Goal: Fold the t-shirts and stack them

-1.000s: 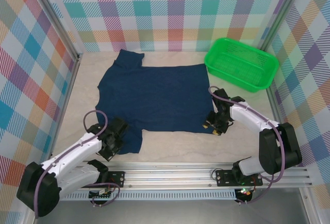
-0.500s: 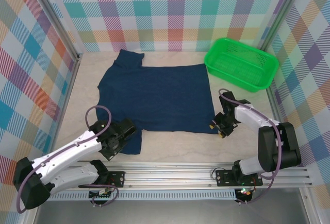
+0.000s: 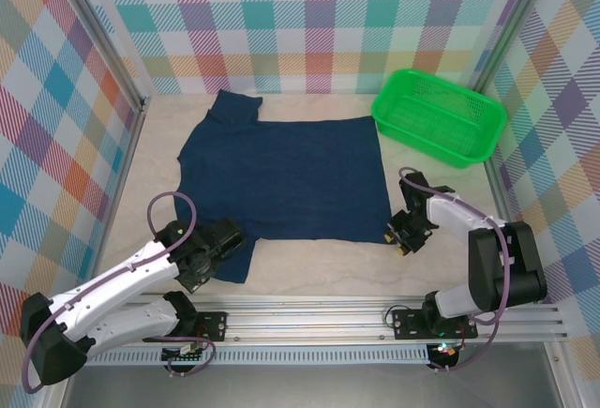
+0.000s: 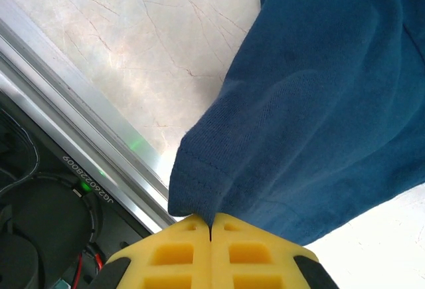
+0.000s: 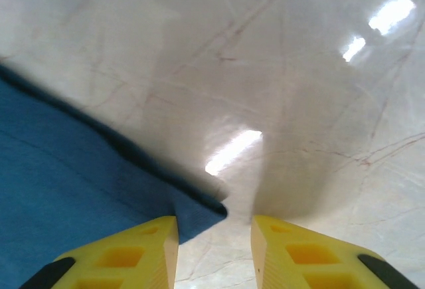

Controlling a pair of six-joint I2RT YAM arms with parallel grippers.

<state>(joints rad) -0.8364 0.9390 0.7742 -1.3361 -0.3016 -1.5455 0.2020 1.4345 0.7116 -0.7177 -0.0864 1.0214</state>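
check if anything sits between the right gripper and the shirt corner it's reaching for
Nothing visible does. The right gripper has its jaws open on either side of the t-shirt corner lying on the table. The green basket sits well away at the far right.

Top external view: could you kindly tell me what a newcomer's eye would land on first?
A dark navy t-shirt lies spread across the middle of the table, with a bright green basket at the far right. The left gripper pinches the shirt's near-left sleeve hem, while the right gripper stands open astride its near-right corner.
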